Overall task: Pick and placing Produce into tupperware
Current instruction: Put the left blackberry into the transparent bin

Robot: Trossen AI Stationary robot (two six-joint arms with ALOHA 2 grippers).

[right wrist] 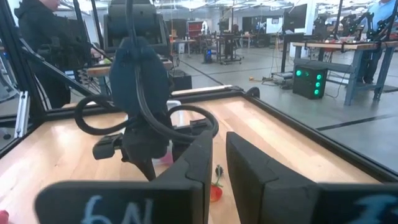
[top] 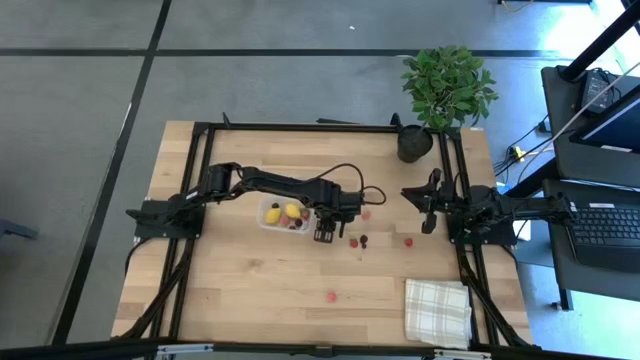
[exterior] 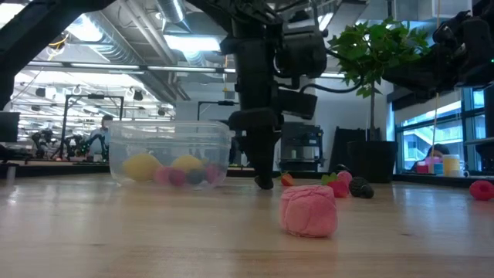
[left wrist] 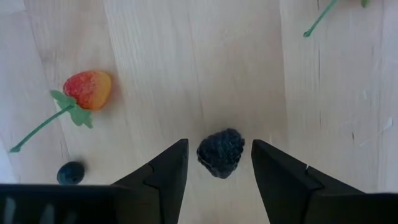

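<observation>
A dark berry (left wrist: 220,153) is straddled by the left end effector's (left wrist: 219,163) parted fingers beside the part-filled tupperware (top: 283,215) — several pieces left on the worktop (top: 250,290) — right end effector (top: 429,205) parked, closed.

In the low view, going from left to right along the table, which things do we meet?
Clear plastic tub holding yellow and pink pieces → left gripper → pink fabric-like ball → dark berry → red berry.
</observation>
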